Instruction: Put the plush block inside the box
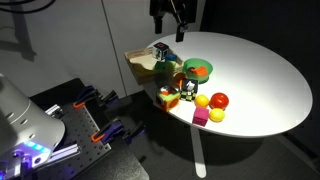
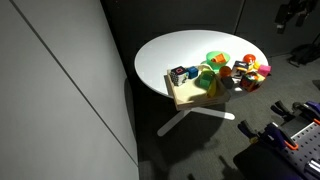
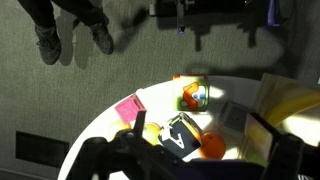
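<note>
The claw (image 1: pixel 170 28) hangs high above the toys beside the box (image 1: pixel 143 68), well apart from everything on the round white table (image 1: pixel 260 75). Its two fingers (image 3: pixel 100 158) are spread wide and hold nothing; in the wrist view they frame the toys from the bottom corners.

The plush block (image 1: pixel 167 97), with red, yellow and green faces, sits on the table outside the box, just beyond its low wall and close to the table's rim. In the wrist view the block (image 3: pixel 194 95) stands among other toys on the white top, with the box edge off to its right.

A dark cube with white marks (image 3: pixel 180 135) lies just beside the block, on the side toward the table's middle. Past it are a yellow ball (image 1: pixel 203 100), a red ball (image 1: pixel 219 100) and a magenta cube (image 1: pixel 200 117), all farther from the box than the block.

A green bowl (image 1: pixel 197 68) stands touching or nearly touching the box's far side. In an exterior view the box (image 2: pixel 195 92) already holds a small dark object; what it is cannot be told.
</note>
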`<state>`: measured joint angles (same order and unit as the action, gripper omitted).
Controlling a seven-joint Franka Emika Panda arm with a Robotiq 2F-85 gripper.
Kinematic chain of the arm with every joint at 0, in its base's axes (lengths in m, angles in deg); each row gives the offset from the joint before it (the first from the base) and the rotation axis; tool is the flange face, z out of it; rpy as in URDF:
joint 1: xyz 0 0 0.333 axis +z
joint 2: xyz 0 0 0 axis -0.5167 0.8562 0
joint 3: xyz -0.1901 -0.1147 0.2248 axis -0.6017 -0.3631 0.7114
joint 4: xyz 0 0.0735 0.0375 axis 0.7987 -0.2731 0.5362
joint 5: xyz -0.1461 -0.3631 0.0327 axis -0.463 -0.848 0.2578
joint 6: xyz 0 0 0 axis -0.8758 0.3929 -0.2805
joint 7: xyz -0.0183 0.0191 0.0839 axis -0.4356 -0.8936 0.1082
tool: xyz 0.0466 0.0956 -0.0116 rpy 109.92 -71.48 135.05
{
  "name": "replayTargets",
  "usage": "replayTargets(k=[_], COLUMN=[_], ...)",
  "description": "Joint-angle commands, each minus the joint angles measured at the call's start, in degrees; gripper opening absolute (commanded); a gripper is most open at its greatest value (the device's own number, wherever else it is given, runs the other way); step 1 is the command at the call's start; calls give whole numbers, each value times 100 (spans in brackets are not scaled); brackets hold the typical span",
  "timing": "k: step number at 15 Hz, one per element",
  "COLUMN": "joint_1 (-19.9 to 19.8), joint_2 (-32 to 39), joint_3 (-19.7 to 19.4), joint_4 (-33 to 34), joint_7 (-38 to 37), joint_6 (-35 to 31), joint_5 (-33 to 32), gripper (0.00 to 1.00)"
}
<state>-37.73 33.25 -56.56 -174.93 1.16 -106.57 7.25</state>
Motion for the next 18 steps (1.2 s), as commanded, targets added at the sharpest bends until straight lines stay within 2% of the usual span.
replayTargets(k=[1,7,12,18], joint_1=[-14,22,39,114], joint_2=[319,621,781,1403], joint_3=[23,18,63,147], joint_4=[-60,-446,-919,-814], joint_7=[-138,-36,-242,-376], joint_6=[-215,-1051,-2199,-2502], joint_5=[-27,188,169,158], gripper=[100,100,100,100])
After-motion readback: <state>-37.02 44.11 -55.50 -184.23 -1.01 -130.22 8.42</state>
